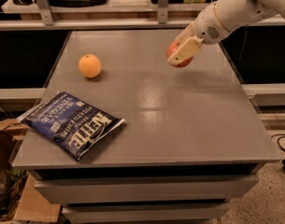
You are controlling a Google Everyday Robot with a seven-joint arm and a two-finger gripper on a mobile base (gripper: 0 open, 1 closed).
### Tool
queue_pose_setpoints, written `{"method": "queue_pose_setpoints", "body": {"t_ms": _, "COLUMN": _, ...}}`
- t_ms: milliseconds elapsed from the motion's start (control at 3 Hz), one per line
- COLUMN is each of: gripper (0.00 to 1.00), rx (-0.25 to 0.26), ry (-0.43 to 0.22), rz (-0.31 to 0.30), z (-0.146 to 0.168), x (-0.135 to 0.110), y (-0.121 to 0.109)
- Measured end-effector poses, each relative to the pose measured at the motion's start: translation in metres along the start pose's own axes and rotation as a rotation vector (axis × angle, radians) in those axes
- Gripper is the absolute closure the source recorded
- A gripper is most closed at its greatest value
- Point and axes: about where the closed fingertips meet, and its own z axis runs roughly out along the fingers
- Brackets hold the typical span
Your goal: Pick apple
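Camera view, read left to right across the grey table (pixel 188 125). Near the table's front-left corner lies a blue chip bag (pixel 74 125), flat and askew (no part of my job). Toward the table's rear-left rests the orange (pixel 89 65), left untouched because it is the wrong fruit. Over the table's rear-right, my gripper (pixel 179 54) pinches the apple (pixel 180 62) between its two fingers, one pale finger (pixel 185 49) laid across the fruit's front. A shadow on the table beneath suggests the apple hangs clear of the surface. I judge the sideways squeeze keeps the round fruit from rolling free, and the pick looks nearly complete.
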Motion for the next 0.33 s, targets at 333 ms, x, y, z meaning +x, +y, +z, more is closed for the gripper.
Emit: {"method": "queue_pose_setpoints", "body": {"t_ms": 333, "gripper": 1.0, "rx": 0.0, "ry": -0.001, "rz": -0.002, "z": -0.0008, "x": -0.0007, "y": 0.0001}}
